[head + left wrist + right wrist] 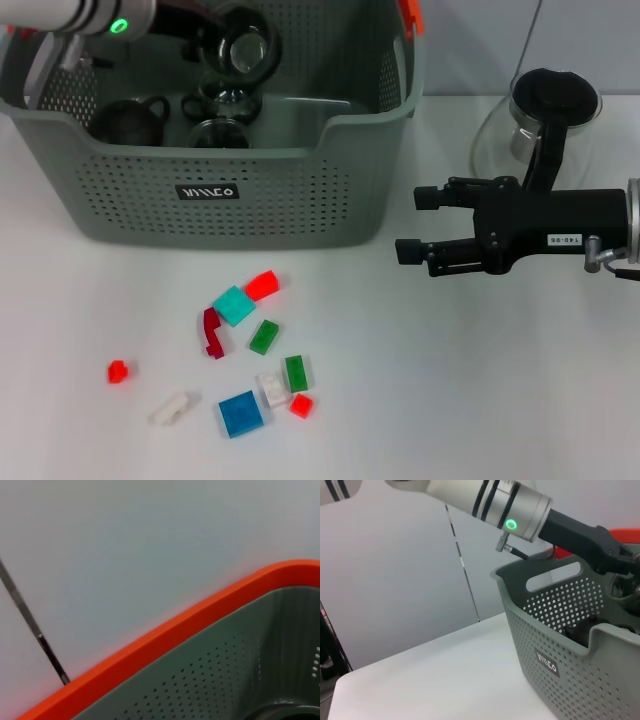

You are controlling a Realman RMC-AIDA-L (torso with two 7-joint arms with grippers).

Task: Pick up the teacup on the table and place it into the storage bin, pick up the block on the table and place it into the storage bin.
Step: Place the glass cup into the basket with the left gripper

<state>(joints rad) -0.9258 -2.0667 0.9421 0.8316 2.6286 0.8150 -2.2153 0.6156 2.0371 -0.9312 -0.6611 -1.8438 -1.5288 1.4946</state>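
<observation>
Nearest the robot, a scatter of small blocks lies on the white table [480, 400]: a blue block [242, 413], 2 white ones [169, 408], 2 green ones, several red pieces and a teal block [234, 305], all well in front of the storage bin [230, 205] and none yet moved.

A little farther out, the right gripper [415, 224] hovers over the table just beside the bin's right wall, jaws spread and holding nothing. Behind it stands a glass pitcher [540, 120] with a black lid.

Farther still, the bin already holds several cups, a dark teacup [130, 122] near its left wall and glass ones toward the middle.

Farthest, the left gripper [240, 45] is down inside the bin with a teacup at its tip; its jaws still pinch that cup.

The step in hand looks like the teacup placement. Next, the left arm must clear the bin, and a gripper must descend on 1 block with jaws straddling it.
</observation>
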